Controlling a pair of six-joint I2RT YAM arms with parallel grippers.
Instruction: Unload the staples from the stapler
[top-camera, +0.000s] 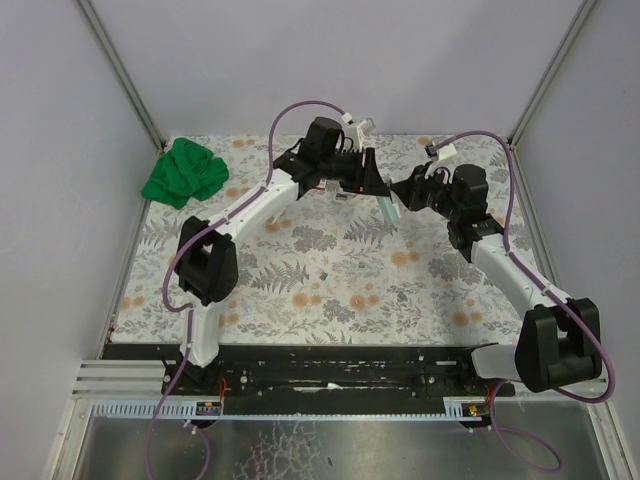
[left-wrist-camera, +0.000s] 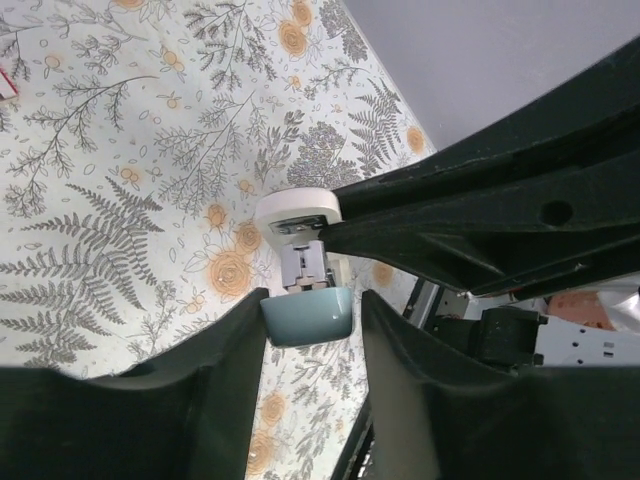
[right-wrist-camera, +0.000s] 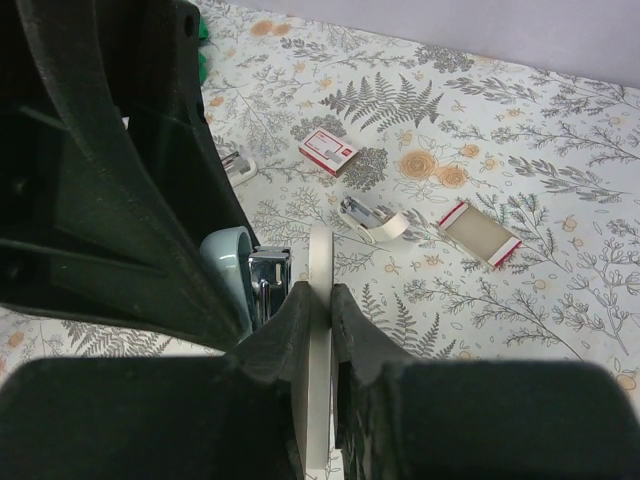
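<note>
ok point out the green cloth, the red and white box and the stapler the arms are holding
green cloth (top-camera: 185, 172), top view, middle of the bundle
red and white box (right-wrist-camera: 329, 151), right wrist view, its top face
stapler (left-wrist-camera: 306, 316), left wrist view, its blue-grey end

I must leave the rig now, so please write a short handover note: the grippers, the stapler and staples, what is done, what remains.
Right gripper: shut on the cream arm of the stapler.
Left gripper: jaws around its blue end; a firm grip is not certain.
Staples: none clearly seen; chrome magazine exposed.
Done: stapler picked up, seems opened.
Left: get the staples out.
</note>
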